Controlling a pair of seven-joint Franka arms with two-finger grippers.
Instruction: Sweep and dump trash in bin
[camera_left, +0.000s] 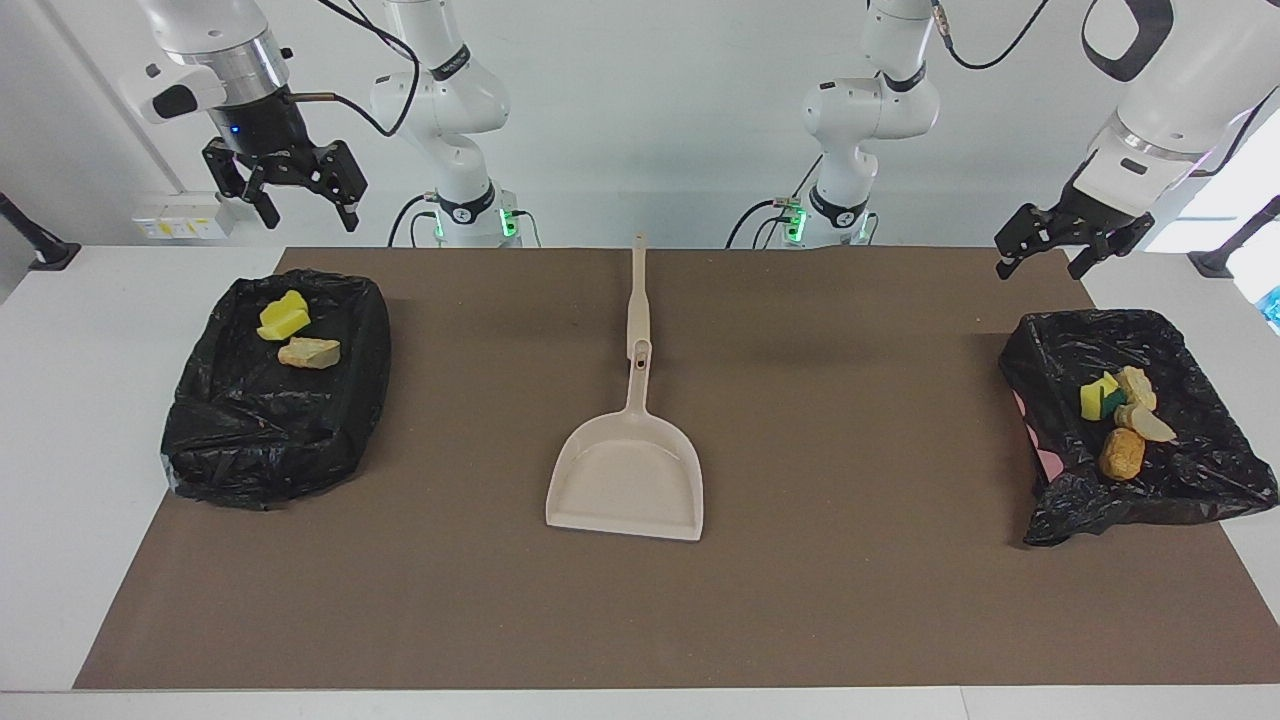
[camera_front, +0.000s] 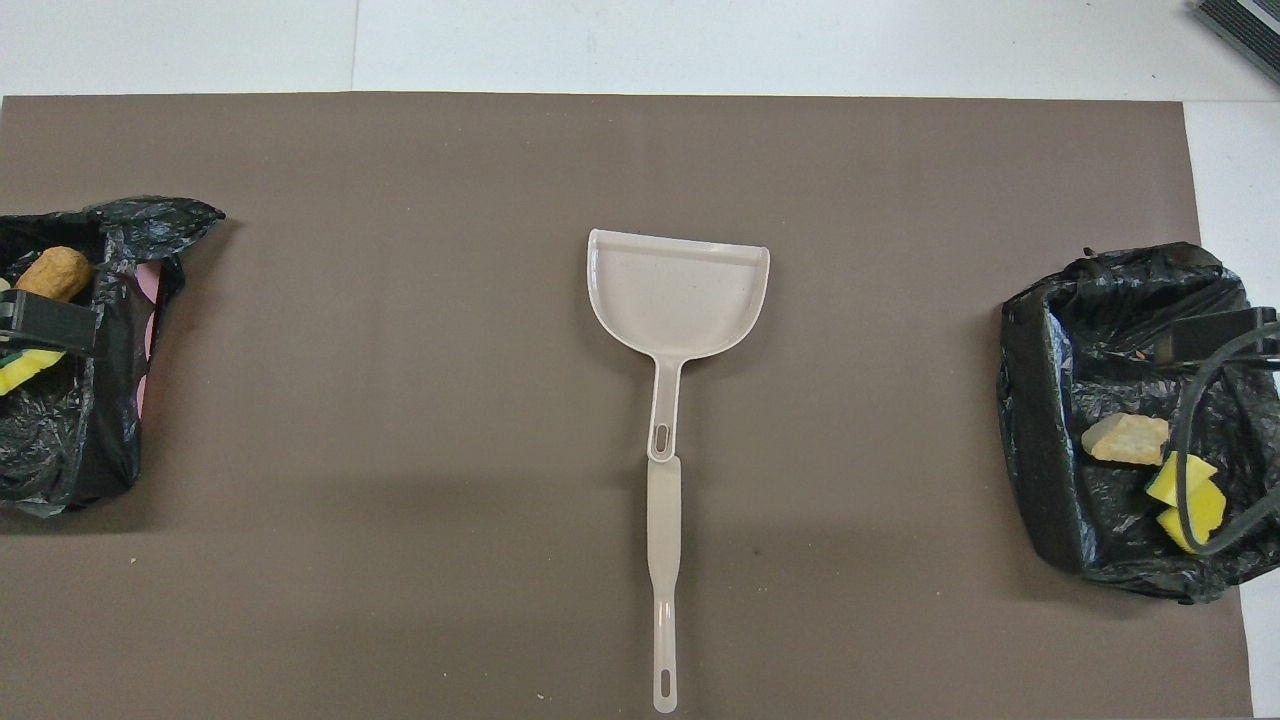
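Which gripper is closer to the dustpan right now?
Neither clearly. The left gripper hangs open above the bin at the left arm's end; the right gripper hangs open above the other bin. The dustpan lies mid-table between them.

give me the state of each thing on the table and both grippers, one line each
dustpan: flat on the mat, empty, handle toward the robots
brush: lying flat, in line with the dustpan handle
bin at the right arm's end: bag-lined, holds three trash pieces
bin at the left arm's end: bag-lined, holds several trash pieces
left gripper: open, empty, raised
right gripper: open, empty, raised
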